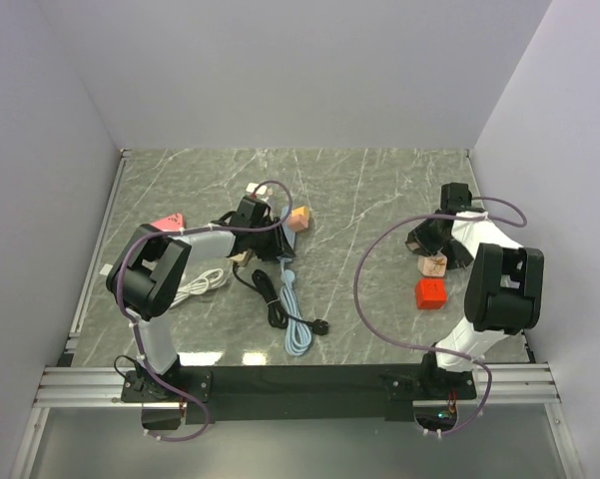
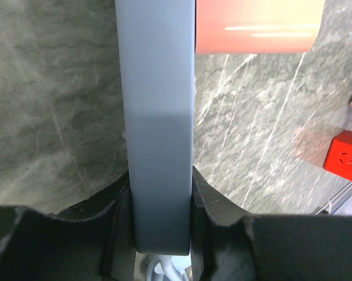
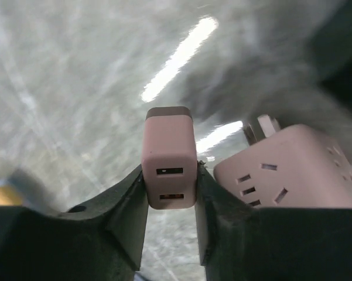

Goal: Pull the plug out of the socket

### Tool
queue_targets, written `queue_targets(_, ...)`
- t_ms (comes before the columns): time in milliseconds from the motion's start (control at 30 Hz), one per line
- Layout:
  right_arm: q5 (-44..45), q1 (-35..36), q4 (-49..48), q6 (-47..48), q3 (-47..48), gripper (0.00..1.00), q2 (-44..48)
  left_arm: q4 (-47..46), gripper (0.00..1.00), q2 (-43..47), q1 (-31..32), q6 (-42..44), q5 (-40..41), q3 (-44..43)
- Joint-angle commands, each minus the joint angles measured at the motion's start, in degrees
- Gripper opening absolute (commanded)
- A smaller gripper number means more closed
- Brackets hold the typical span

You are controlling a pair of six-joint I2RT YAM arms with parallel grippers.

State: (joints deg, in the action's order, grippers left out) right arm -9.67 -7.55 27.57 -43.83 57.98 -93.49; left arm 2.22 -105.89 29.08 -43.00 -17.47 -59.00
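While the right gripper [image 3: 170, 172] is opening around the pink plug [image 3: 168, 140], the plug is just beside the pink cube socket [image 3: 293, 170]. The left gripper [image 2: 160, 190] is clamped on a grey-blue power strip [image 2: 157, 88] over the bench [image 2: 53, 105].

Left arm [image 1: 195, 239] stretched forward, left gripper [image 2: 161, 193] clamped on grey-blue block [image 2: 158, 88]; right gripper [image 3: 170, 187], seemingly low, opening around pink charger [image 3: 168, 146].
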Motion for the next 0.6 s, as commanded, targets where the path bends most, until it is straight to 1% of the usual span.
queue_targets(0,8.6,0.0,7.5,0.4,5.6,0.42,-2.4,1.4,0.0,0.5,1.3,3.1,-1.4,-3.1)
queue_targets(33,8.9,0.0,8.1,0.4,6.3,0.51,-2.4,1.6,0.0,0.6,1.5,3.2,-1.4,-3.3)
queue_targets(100,8.7,-0.1,8.3,0.7,6.5,0.62,-0.5,1.8,0.0,0.7,1.9,3.7,-1.6,-3.6)
queue_targets(133,7.9,0.0,7.8,0.9,6.4,0.71,0.7,2.1,0.0,0.8,2.2,3.9,-1.7,-3.6)
queue_targets(200,6.6,0.2,6.4,1.5,6.1,0.76,4.5,2.1,0.01,1.2,2.7,4.5,-2.0,-3.5)
queue_targets(300,2.3,1.3,4.3,2.7,6.5,0.78,7.9,1.7,0.0,1.3,3.3,5.1,-2.3,-3.1)
queue_targets(367,-0.8,4.0,3.7,3.7,7.8,0.79,8.3,1.4,0.0,1.2,3.5,4.9,-2.6,-3.0)
queue_targets(400,-2.4,5.1,3.0,3.8,7.9,0.8,8.2,1.1,0.0,1.0,3.5,4.7,-2.8,-3.0)
queue_targets(433,-5.0,7.1,0.1,3.6,7.5,0.8,7.9,0.9,0.0,0.9,3.6,4.5,-3.1,-3.0)
queue_targets(467,-9.5,7.3,-1.3,3.2,7.0,0.8,7.2,0.8,0.01,0.9,3.8,4.4,-3.0,-3.0)
queue_targets(500,-12.4,9.5,-2.7,3.2,7.0,0.8,5.2,0.8,0.0,0.8,4.0,4.3,-3.2,-3.2)
queue_targets(567,-14.4,14.0,-5.9,3.2,8.0,0.8,2.8,0.9,0.0,0.7,4.3,4.4,-3.5,-3.6)
